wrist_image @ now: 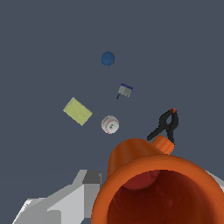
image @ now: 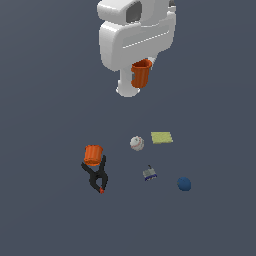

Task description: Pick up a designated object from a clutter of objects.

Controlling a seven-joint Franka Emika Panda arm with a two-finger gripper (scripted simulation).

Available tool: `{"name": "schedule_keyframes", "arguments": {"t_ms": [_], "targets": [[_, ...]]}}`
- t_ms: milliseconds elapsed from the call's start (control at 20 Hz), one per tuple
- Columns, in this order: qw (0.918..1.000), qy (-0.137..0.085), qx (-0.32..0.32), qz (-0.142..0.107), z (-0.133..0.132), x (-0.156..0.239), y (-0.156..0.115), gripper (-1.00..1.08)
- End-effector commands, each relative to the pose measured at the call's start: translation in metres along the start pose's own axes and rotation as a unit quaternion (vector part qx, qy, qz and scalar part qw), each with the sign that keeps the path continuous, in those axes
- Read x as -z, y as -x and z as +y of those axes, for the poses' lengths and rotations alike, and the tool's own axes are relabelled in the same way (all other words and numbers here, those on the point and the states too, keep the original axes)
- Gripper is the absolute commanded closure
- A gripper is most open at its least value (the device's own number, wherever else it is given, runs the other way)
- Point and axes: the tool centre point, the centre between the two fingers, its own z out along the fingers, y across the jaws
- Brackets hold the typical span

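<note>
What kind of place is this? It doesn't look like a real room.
Likely a simulated test scene: a featureless grey floor, scattered items such as a baseball and a black clamp, and a gripper holding an orange cup.

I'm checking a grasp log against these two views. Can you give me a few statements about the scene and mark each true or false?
1. The dark orange-red cup is raised clear of the floor, up at the gripper. True.
2. The brighter orange cup lies next to the black clamp. True.
3. The blue ball is in contact with the white baseball. False: they lie well apart, with the grey padlock-like piece between them.
4. The yellow-green flat square is stacked on the baseball. False: it lies flat on the floor beside it.
5. The wrist view looks into the raised cup's hollow top. True.
</note>
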Motion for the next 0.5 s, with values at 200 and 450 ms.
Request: {"name": "schedule_keyframes", "arguments": {"t_ms": [200, 450], "targets": [[1.0, 0.0, -0.001, 0.0, -0.0033, 0.0168, 0.0008, 1.08], [1.0, 0.0, -0.001, 0.0, -0.0023, 0.0156, 0.0002, 1.08]]}}
